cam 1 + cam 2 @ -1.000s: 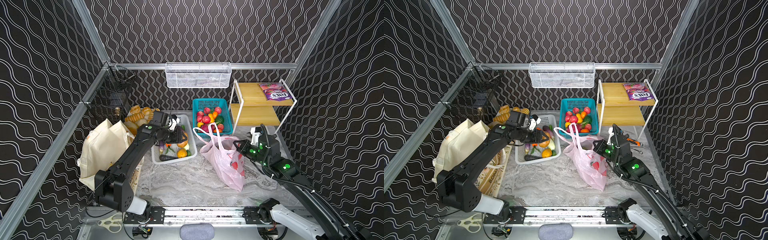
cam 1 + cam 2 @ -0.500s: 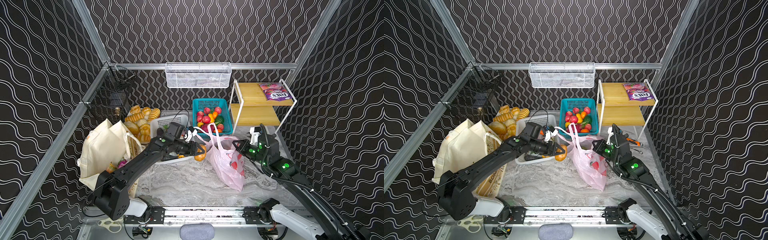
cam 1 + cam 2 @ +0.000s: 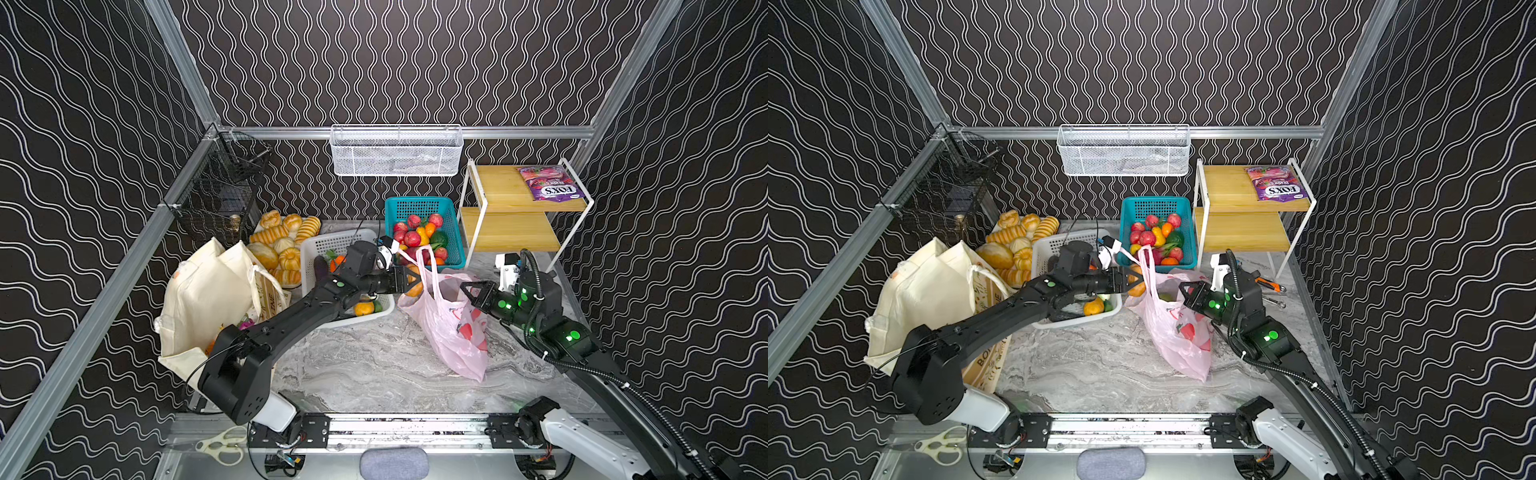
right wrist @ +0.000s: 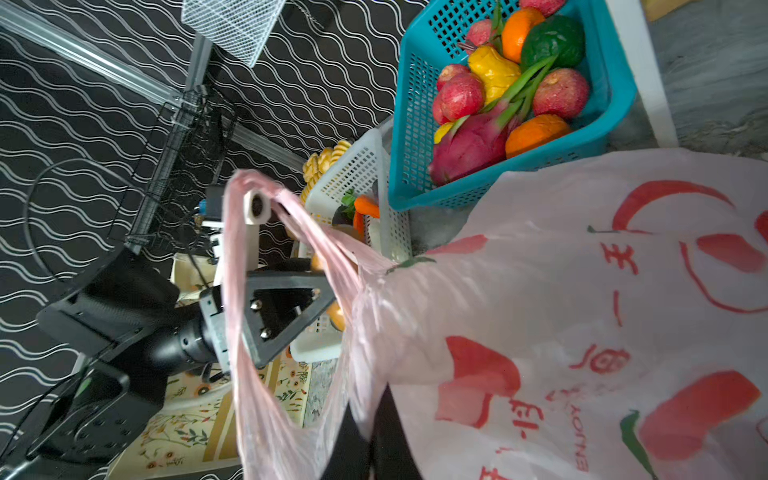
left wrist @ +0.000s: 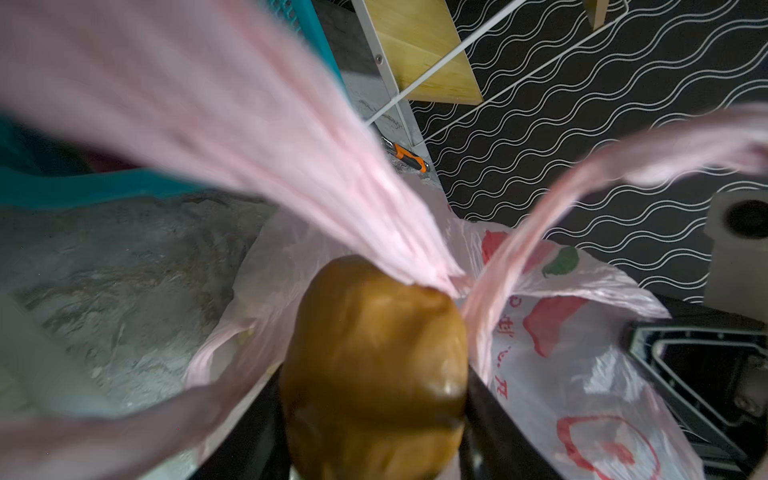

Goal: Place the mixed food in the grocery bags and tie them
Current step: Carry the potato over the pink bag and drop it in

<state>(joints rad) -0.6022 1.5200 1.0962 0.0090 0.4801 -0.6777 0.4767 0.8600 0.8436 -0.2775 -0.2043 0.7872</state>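
In a top view, mid-frame, the left gripper (image 3: 409, 281) holds the potato (image 3: 415, 287) at the pink bag (image 3: 453, 332) mouth. The white basket (image 3: 309, 253) has food left, and nothing is tied.

Left wrist view: jaws half apart clamp the potato, lower centre.

Right wrist view: the right gripper (image 4: 368, 415), fully closed, pinches the bag's plastic at the bottom edge.

The left arm (image 3: 291, 324) stretches from its base at the front left across toward the middle, with the forearm near level. Its left end effector (image 3: 409, 279) points sideways at the other arm, jaws partly apart and clamped on a brown potato (image 5: 374, 365). The right arm (image 3: 582, 353) rises from the front right, bent at the elbow and leaning inward. The right end effector (image 3: 469, 287) is closed, pinching the rim of the pink bag (image 4: 582, 291). The two end effectors face each other, near but apart.
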